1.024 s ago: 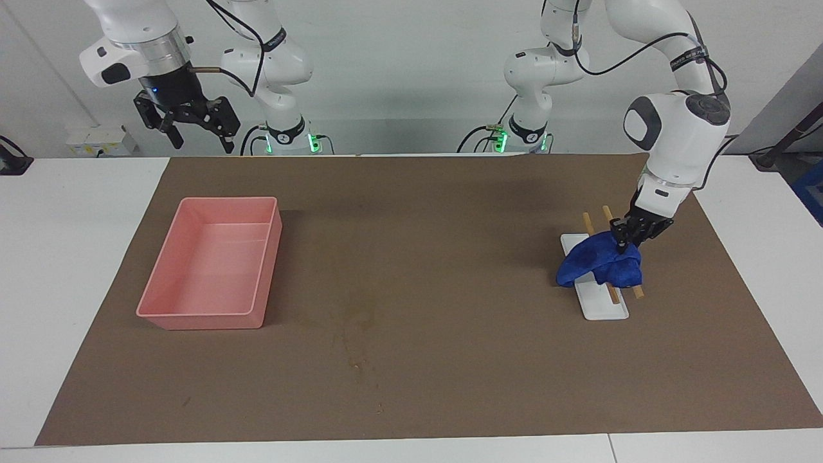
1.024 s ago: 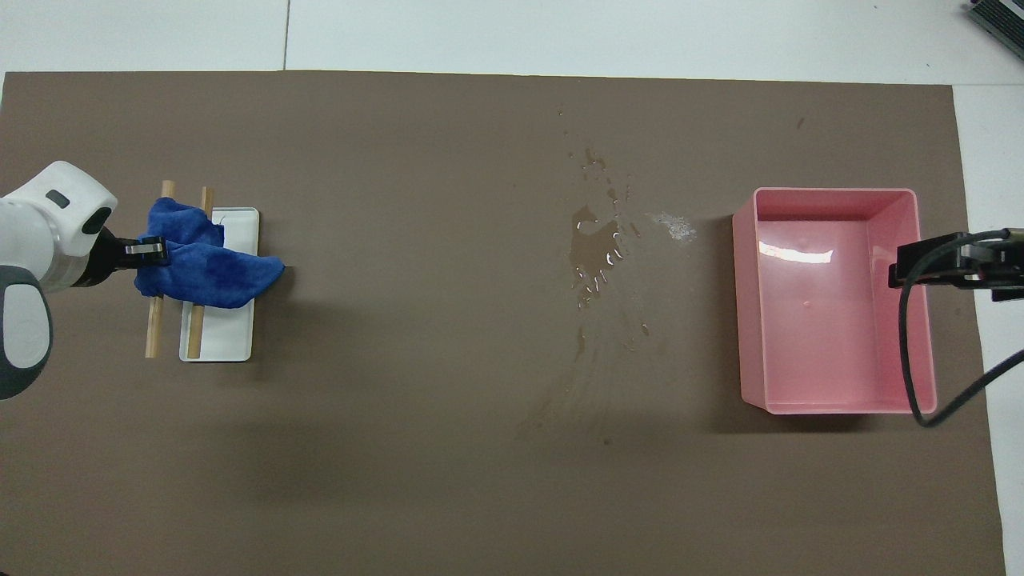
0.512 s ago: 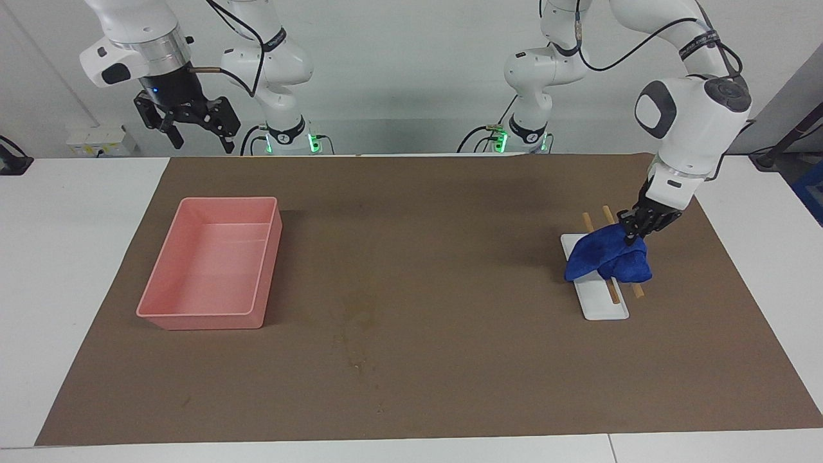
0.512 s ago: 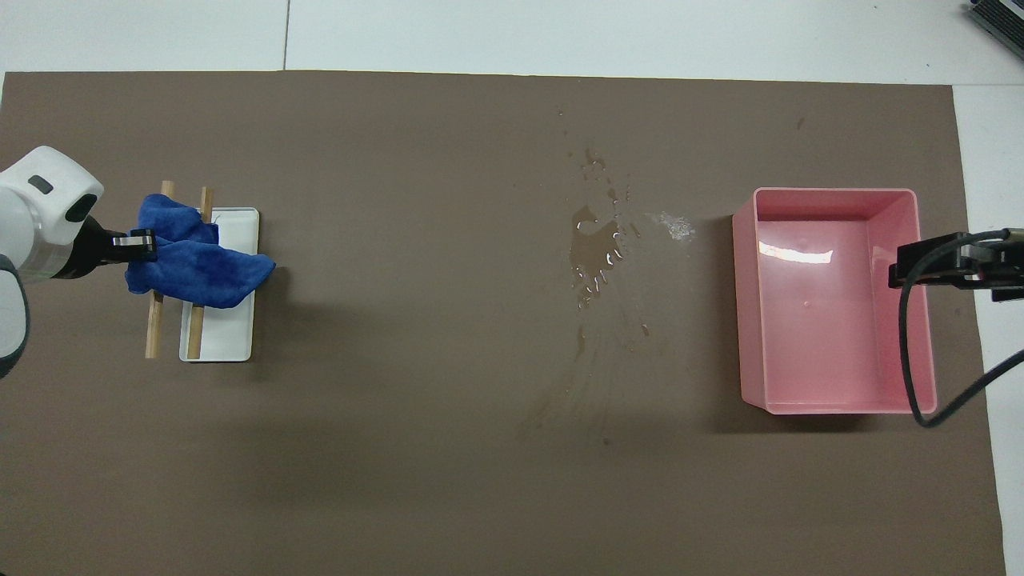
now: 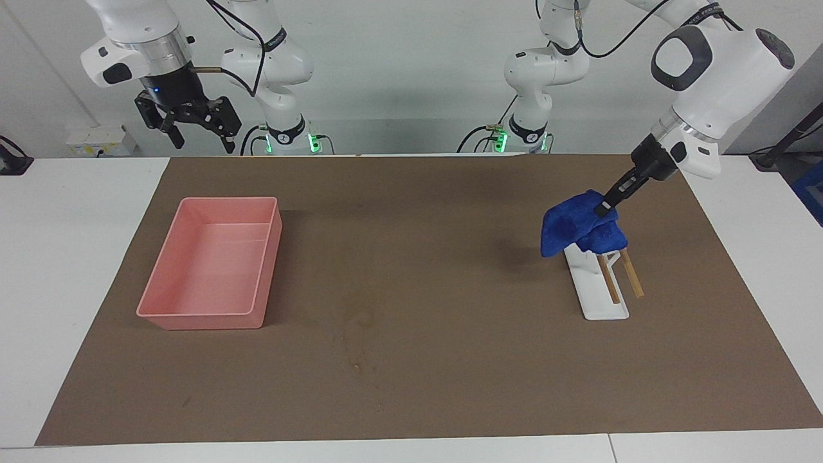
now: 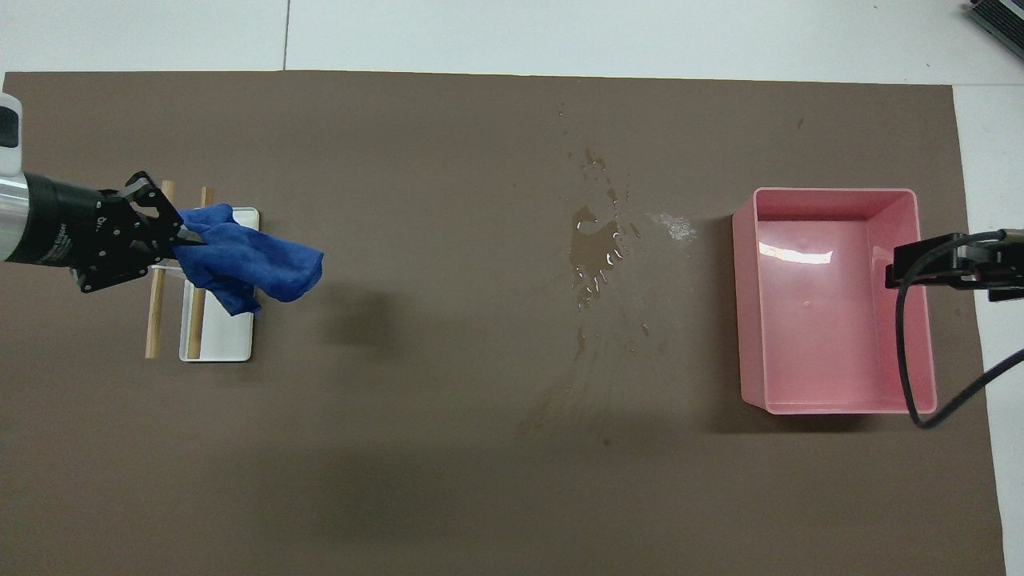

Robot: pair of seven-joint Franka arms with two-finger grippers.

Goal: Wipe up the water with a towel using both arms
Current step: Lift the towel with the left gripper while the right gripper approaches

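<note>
My left gripper is shut on one edge of the deep-blue towel and holds it in the air over the white stand with two wooden rods. In the overhead view the left gripper has the towel hanging toward the table's middle. The water is a wet patch with glints and streaks in the mat's middle, beside the pink tray; it shows only faintly in the facing view. My right gripper waits open, high up at the right arm's end.
The brown mat covers most of the white table. The pink tray is empty and lies toward the right arm's end. In the overhead view the right gripper and its cable overlap the tray's outer edge.
My left gripper has lifted the towel off the white stand and its rods, tilting and carrying it up and a little toward the table's middle. The right arm has not moved.
</note>
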